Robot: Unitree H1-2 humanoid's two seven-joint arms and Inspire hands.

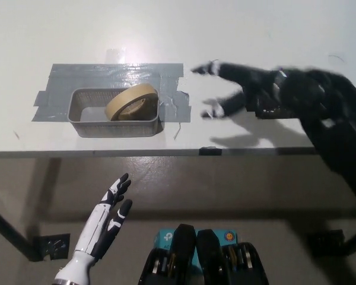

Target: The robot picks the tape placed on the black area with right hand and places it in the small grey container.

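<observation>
The right hand (249, 95) hangs empty above the bench (237, 35), fingers spread wide and blurred, so the placing step looks done and what remains, as I judge it, is only to draw the arm clear without brushing anything. Largest of what lies off its fingertips, well apart, is the grey taped patch (107, 80) stuck to the bench surface. On that patch sits the small grey container (83, 116), a mesh-walled tray. In it rests the tape (130, 101), a tan roll tilted up, leaning against the container's far right corner and standing partly above the rim. It looks settled rather than flat. The left hand (104, 228) rests low below the bench edge, open with fingers apart.
</observation>
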